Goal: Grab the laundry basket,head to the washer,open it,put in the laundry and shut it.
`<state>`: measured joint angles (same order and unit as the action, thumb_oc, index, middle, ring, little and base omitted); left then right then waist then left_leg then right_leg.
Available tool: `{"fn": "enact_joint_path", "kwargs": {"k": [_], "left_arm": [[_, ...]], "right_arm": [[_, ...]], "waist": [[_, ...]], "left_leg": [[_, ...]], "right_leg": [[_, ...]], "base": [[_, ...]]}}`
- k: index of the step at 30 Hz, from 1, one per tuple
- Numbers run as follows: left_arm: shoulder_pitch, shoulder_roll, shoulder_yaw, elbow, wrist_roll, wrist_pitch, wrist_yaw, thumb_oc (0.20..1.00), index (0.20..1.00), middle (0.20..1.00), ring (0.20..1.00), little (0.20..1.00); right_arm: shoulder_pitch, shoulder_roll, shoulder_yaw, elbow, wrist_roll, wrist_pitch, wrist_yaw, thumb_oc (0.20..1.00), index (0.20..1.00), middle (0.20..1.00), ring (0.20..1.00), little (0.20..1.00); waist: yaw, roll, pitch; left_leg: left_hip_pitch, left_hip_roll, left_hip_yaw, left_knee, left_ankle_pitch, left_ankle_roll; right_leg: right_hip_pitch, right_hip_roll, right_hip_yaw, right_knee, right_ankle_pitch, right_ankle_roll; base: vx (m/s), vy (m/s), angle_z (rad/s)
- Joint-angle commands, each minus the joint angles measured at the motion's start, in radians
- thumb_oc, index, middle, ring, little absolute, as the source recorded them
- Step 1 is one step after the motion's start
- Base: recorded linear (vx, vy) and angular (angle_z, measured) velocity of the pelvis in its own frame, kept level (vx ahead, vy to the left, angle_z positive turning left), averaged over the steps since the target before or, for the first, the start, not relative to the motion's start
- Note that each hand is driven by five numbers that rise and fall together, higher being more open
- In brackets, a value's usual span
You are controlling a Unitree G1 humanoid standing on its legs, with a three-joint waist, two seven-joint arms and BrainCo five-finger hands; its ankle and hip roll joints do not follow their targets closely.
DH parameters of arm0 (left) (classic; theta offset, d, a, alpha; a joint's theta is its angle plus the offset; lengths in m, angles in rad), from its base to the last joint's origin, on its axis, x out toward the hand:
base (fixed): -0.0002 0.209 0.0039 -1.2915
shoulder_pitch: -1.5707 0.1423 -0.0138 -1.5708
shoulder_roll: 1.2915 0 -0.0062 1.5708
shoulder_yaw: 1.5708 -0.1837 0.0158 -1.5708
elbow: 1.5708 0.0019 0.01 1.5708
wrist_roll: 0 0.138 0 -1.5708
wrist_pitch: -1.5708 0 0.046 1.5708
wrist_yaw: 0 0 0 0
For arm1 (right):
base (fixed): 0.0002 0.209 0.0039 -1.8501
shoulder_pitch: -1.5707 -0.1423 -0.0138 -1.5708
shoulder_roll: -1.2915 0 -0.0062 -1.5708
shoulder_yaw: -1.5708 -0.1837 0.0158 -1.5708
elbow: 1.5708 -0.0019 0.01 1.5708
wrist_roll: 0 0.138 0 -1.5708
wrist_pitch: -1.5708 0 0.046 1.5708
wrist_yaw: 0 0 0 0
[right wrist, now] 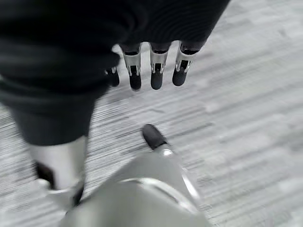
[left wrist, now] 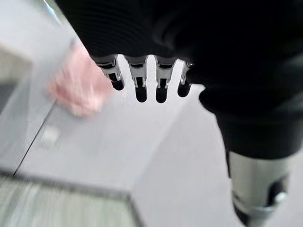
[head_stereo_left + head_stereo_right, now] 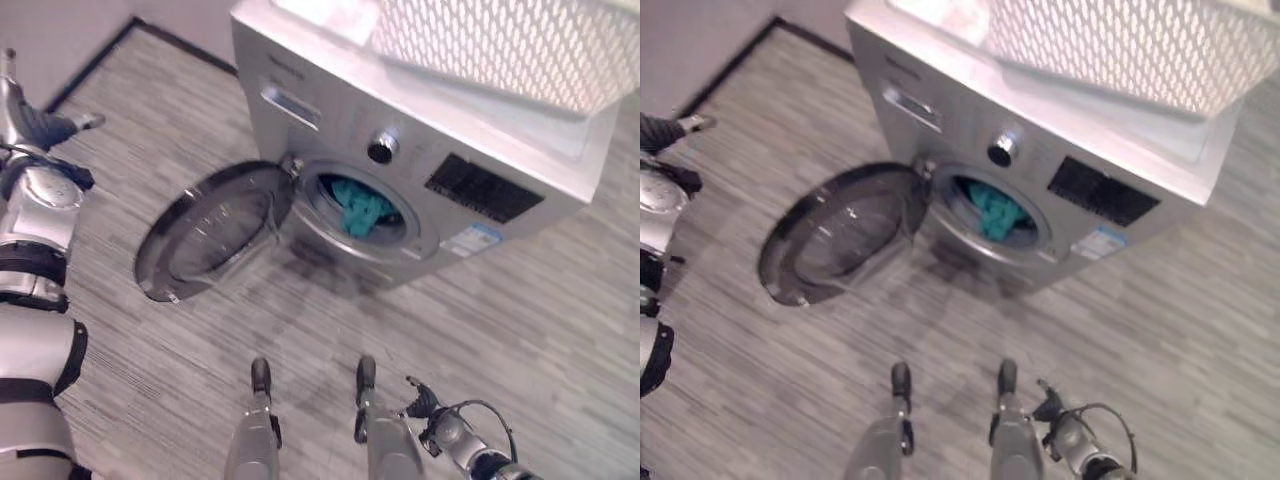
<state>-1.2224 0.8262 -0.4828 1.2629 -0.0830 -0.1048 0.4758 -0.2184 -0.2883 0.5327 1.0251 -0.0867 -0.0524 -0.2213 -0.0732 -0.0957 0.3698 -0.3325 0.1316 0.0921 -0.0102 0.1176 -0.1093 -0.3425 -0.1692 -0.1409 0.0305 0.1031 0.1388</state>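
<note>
Washer [image 3: 400, 150] door [image 3: 215, 232] hangs wide open to the left, teal laundry [image 3: 362, 210] inside the drum, white basket [image 3: 500, 45] up top. My left hand [image 2: 142, 78] and right hand [image 1: 151, 66] are relaxed, holding nothing.

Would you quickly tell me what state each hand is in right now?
Left hand: open, fingers straight, holding nothing.
Right hand: open, fingers straight, holding nothing.
</note>
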Motion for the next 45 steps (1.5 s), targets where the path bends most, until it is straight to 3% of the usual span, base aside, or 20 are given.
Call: {"fn": "enact_joint_path", "kwargs": {"k": [1,11,17,18,19,22,23,24,25,26,27,29,30,32,36,37,39,40,41,45], "left_arm": [[-0.051,0.056,0.016,0.041,-0.033,0.001,0.015,1.0,1.0,1.0,1.0,1.0],[-0.158,0.061,0.004,0.171,-0.067,0.057,0.017,1.0,1.0,1.0,1.0,1.0],[-0.106,0.021,0.019,0.22,-0.068,0.096,-0.077,1.0,1.0,1.0,1.0,1.0],[-0.008,-0.041,0.044,0.284,-0.04,0.134,-0.223,1.0,1.0,1.0,1.0,1.0],[0.028,-0.069,0.047,0.296,-0.016,0.144,-0.27,1.0,1.0,1.0,1.0,1.0],[0.077,-0.131,0.042,0.292,0.02,0.164,-0.321,1.0,1.0,1.0,1.0,1.0],[0.14,-0.211,0.049,0.271,0.04,0.167,-0.342,1.0,1.0,1.0,1.0,1.0],[0.141,-0.211,0.05,0.27,0.04,0.167,-0.341,1.0,1.0,1.0,1.0,1.0],[0.174,-0.262,0.053,0.253,0.043,0.164,-0.332,1.0,1.0,1.0,1.0,1.0],[0.231,-0.373,0.059,0.219,0.037,0.155,-0.309,1.0,1.0,1.0,1.0,1.0],[0.231,-0.374,0.059,0.219,0.037,0.156,-0.309,1.0,1.0,1.0,1.0,1.0],[0.29,-0.547,0.028,0.154,0.025,0.134,-0.254,1.0,1.0,1.0,1.0,1.0],[0.291,-0.547,0.027,0.153,0.025,0.134,-0.254,1.0,1.0,1.0,1.0,1.0],[0.339,-0.694,-0.044,0.059,0.005,0.108,-0.215,1.0,1.0,1.0,1.0,1.0],[0.424,-0.826,-0.153,-0.133,-0.108,0.03,-0.195,1.0,1.0,1.0,1.0,1.0],[0.424,-0.826,-0.153,-0.133,-0.108,0.03,-0.195,1.0,1.0,1.0,1.0,1.0],[0.488,-0.827,-0.204,-0.311,-0.169,-0.029,-0.167,1.0,1.0,1.0,1.0,1.0],[0.566,-0.743,-0.196,-0.428,-0.162,-0.059,-0.168,1.0,1.0,1.0,1.0,1.0],[0.567,-0.743,-0.196,-0.429,-0.162,-0.059,-0.168,1.0,1.0,1.0,1.0,1.0],[0.778,-0.605,-0.142,-0.534,-0.133,-0.082,-0.231,1.0,1.0,1.0,1.0,1.0]], "right_arm": [[0.012,-0.013,0.006,-0.009,0.069,-0.032,-0.035,1.0,1.0,1.0,1.0,1.0],[0.037,-0.045,0.051,-0.206,0.128,-0.071,-0.05,1.0,1.0,1.0,1.0,1.0],[0.049,-0.05,0.053,-0.223,0.13,-0.051,-0.041,1.0,1.0,1.0,1.0,1.0],[0.045,-0.057,0.052,-0.196,0.112,-0.021,-0.02,1.0,1.0,1.0,1.0,1.0],[0.044,-0.06,0.052,-0.184,0.103,-0.009,-0.012,1.0,1.0,1.0,1.0,1.0],[0.037,-0.063,0.046,-0.158,0.095,0.007,-0.005,1.0,1.0,1.0,1.0,1.0],[0.026,-0.057,0.042,-0.133,0.091,0.016,-0.003,1.0,1.0,1.0,1.0,1.0],[0.027,-0.058,0.042,-0.133,0.091,0.016,-0.003,1.0,1.0,1.0,1.0,1.0],[0.023,-0.053,0.043,-0.125,0.089,0.021,-0.006,1.0,1.0,1.0,1.0,1.0],[0.015,-0.041,0.049,-0.117,0.084,0.025,-0.009,1.0,1.0,1.0,1.0,1.0],[0.015,-0.042,0.049,-0.117,0.084,0.025,-0.009,1.0,1.0,1.0,1.0,1.0],[-0.009,-0.029,0.053,-0.103,0.084,0.026,-0.023,1.0,1.0,1.0,1.0,1.0],[-0.008,-0.029,0.053,-0.104,0.084,0.026,-0.023,1.0,1.0,1.0,1.0,1.0],[-0.023,-0.023,0.048,-0.104,0.088,0.032,-0.041,1.0,1.0,1.0,1.0,1.0],[-0.015,-0.025,0.039,-0.11,0.072,0.037,-0.055,1.0,1.0,1.0,1.0,1.0],[-0.015,-0.025,0.039,-0.11,0.072,0.037,-0.055,1.0,1.0,1.0,1.0,1.0],[0.003,-0.021,0.021,-0.079,0.067,0.027,-0.066,1.0,1.0,1.0,1.0,1.0],[0.029,-0.024,-0.005,-0.071,0.066,0.014,-0.066,1.0,1.0,1.0,1.0,1.0],[0.029,-0.024,-0.005,-0.071,0.066,0.014,-0.066,1.0,1.0,1.0,1.0,1.0],[0.092,-0.024,-0.063,0.012,0.035,0.002,-0.039,1.0,1.0,1.0,1.0,1.0]], "waist": [[0.006,-0.068,-0.004],[-0.042,-0.121,0.036],[-0.051,-0.119,0.037],[-0.052,-0.115,0.033],[-0.052,-0.112,0.032],[-0.053,-0.107,0.032],[-0.052,-0.102,0.034],[-0.052,-0.101,0.034],[-0.051,-0.098,0.037],[-0.048,-0.093,0.043],[-0.048,-0.093,0.043],[-0.049,-0.085,0.046],[-0.048,-0.085,0.047],[-0.051,-0.071,0.047],[-0.052,-0.043,0.035],[-0.052,-0.043,0.036],[-0.048,-0.025,0.03],[-0.036,-0.01,0.022],[-0.035,-0.01,0.022],[-0.001,0.025,-0.008]], "left_leg": [[-0.053,0.016,-0.047,0.004,-0.021,0.023],[-0.158,0.048,-0.069,0.027,-0.025,0.005],[-0.168,0.054,-0.072,0.024,-0.02,0.002],[-0.157,0.054,-0.07,0.021,-0.019,0.003],[-0.152,0.054,-0.071,0.021,-0.02,0.004],[-0.141,0.052,-0.071,0.024,-0.024,0.005],[-0.128,0.048,-0.07,0.022,-0.026,0.007],[-0.128,0.048,-0.07,0.022,-0.026,0.007],[-0.121,0.047,-0.069,0.023,-0.03,0.008],[-0.107,0.044,-0.068,0.024,-0.034,0.01],[-0.107,0.044,-0.068,0.024,-0.034,0.01],[-0.08,0.042,-0.059,0.017,-0.037,0.012],[-0.08,0.042,-0.058,0.017,-0.037,0.012],[-0.062,0.043,-0.041,0.004,-0.018,0.02],[-0.005,0.053,-0.021,-0.016,-0.024,0.023],[-0.005,0.054,-0.021,-0.017,-0.024,0.023],[0.021,0.057,-0.017,-0.017,-0.03,0.025],[0.038,0.06,-0.013,-0.015,-0.036,0.026],[0.039,0.06,-0.013,-0.016,-0.036,0.026],[0.071,0.064,-0.011,-0.002,-0.05,0.024]], "right_leg": [[0.024,-0.073,-0.023,0.014,-0.019,0.038],[-0.064,-0.049,-0.015,-0.004,0.003,0.045],[-0.07,-0.044,-0.018,-0.017,0.011,0.044],[-0.065,-0.041,-0.014,-0.015,0.005,0.04],[-0.06,-0.041,-0.013,-0.014,0.003,0.039],[-0.053,-0.039,-0.012,-0.01,-0.002,0.035],[-0.045,-0.039,-0.011,-0.005,-0.008,0.032],[-0.045,-0.039,-0.011,-0.005,-0.008,0.032],[-0.04,-0.04,-0.01,-0.002,-0.012,0.03],[-0.033,-0.041,-0.007,0.006,-0.019,0.026],[-0.033,-0.041,-0.007,0.006,-0.019,0.026],[-0.023,-0.04,0.002,0.015,-0.029,0.021],[-0.022,-0.039,0.002,0.015,-0.029,0.021],[-0.023,-0.042,0.008,0.017,-0.02,0.015],[0.0,-0.033,0.028,0.021,-0.037,0.012],[0.0,-0.033,0.028,0.021,-0.037,0.012],[0.02,-0.028,0.035,0.029,-0.051,0.007],[0.031,-0.025,0.04,0.031,-0.055,0.006],[0.032,-0.025,0.04,0.03,-0.055,0.006],[0.074,-0.02,0.033,0.029,-0.073,0.0]], "base": [[-0.03,-0.026,-0.12],[0.0,-0.043,-0.02],[0.02,-0.028,0.01],[0.04,-0.015,-0.01],[0.04,-0.015,-0.03],[0.02,-0.02,-0.02],[0.02,-0.027,0.05],[0.02,-0.028,0.06],[0.0,0.0,0.0],[0.0,0.0,0.0],[0.01,-0.035,0.0],[0.0,0.0,0.0],[-0.06,0.011,-0.07],[-0.05,-0.002,-0.11],[0.02,0.001,-0.26],[0.02,-0.036,-0.19],[0.03,-0.059,-0.12],[0.02,-0.034,-0.06],[0.05,-0.055,-0.08],[0.05,-0.031,-0.13]]}}
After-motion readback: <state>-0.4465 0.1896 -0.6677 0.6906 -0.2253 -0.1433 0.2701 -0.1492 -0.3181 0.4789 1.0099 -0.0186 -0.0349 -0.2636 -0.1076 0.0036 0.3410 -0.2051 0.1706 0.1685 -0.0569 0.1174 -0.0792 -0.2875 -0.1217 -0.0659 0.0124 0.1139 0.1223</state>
